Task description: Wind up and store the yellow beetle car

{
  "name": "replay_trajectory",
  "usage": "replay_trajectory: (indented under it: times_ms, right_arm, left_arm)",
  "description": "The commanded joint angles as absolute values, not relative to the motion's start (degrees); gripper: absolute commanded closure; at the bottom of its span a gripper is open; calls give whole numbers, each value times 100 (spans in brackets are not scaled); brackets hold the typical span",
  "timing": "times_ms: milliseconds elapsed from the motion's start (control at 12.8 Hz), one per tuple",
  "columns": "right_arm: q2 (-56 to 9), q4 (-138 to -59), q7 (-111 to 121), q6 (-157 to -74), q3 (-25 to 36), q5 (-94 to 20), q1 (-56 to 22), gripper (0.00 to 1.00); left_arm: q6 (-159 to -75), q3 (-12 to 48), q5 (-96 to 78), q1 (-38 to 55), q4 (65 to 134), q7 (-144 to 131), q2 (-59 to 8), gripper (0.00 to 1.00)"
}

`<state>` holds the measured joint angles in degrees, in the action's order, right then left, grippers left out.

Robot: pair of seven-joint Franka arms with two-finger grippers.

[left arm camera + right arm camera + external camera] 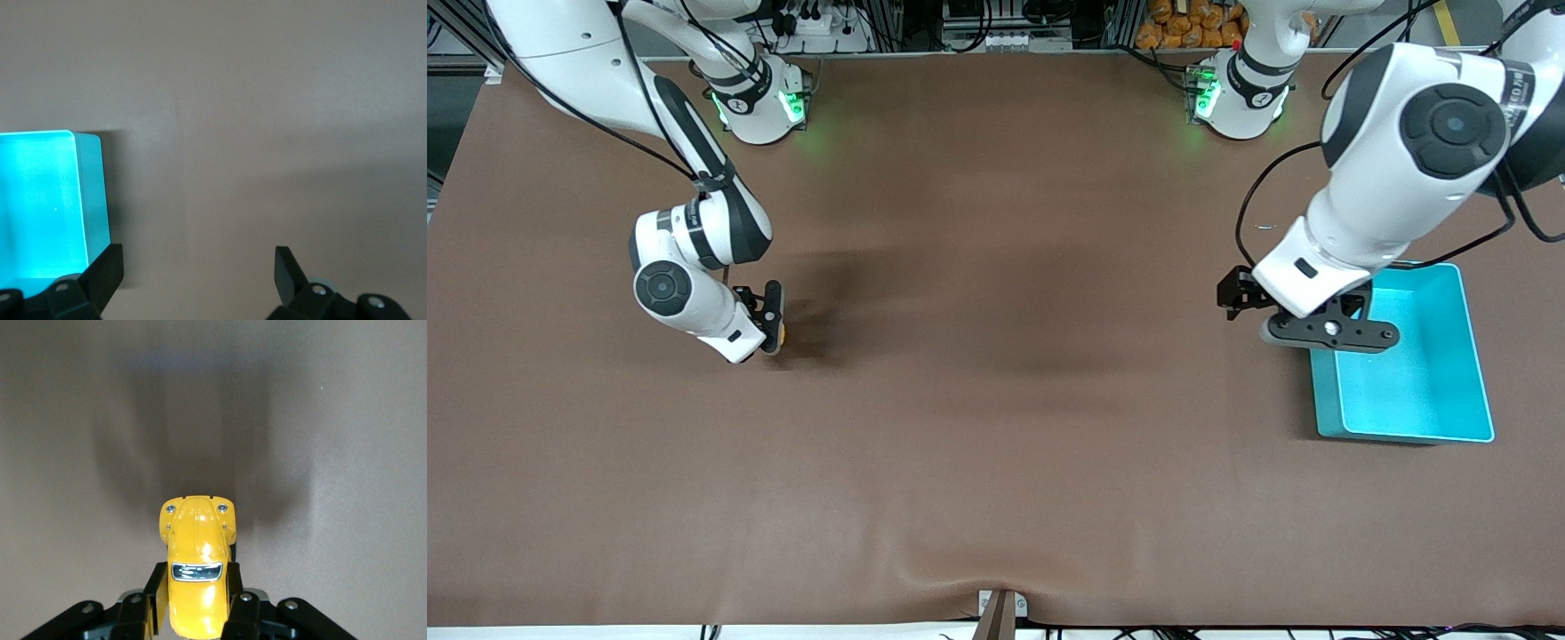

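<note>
Overhead, the right arm bends down low toward its own end of the table [996,462], and the right gripper [775,313] sits there with a sliver of the yellow beetle car [781,334] showing at its fingertips. The left arm hangs over the cyan bin [1423,391], which lies near the table edge at the left arm's end; the left gripper [1240,293] is over bare tabletop just beside the bin's rim.

The left wrist view shows the left gripper's fingers [107,270] spread wide, holding nothing, the bin's wall [93,193] beside one of them.

The right wrist view shows both right fingers [157,587] pressed against the car's [195,577] flanks, its nose pointing away from the wrist.
</note>
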<state>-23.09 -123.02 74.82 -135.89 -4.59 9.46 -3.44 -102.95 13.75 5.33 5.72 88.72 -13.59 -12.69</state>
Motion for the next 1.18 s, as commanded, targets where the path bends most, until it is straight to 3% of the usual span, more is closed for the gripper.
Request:
replay_trajectory:
  times_ms: [0, 627, 1098]
  right_arm:
    - [-2637, -12278, 7523, -13825, -483, 1239, -176, 61]
    - [-2628, -12393, 7567, -14027, -483, 1485, 70, 52]
    - [-2654, -12384, 7708, -14036, -483, 1485, 220, 55]
  left_arm:
    - [-10266, 1380, 178, 466, 8895, -1607, -1248, 0]
    - [-10389, 1371, -853, 475, 9043, -3424, -1565, 0]
    - [-10520, 1389, -914, 62, 9570, -3630, -1258, 0]
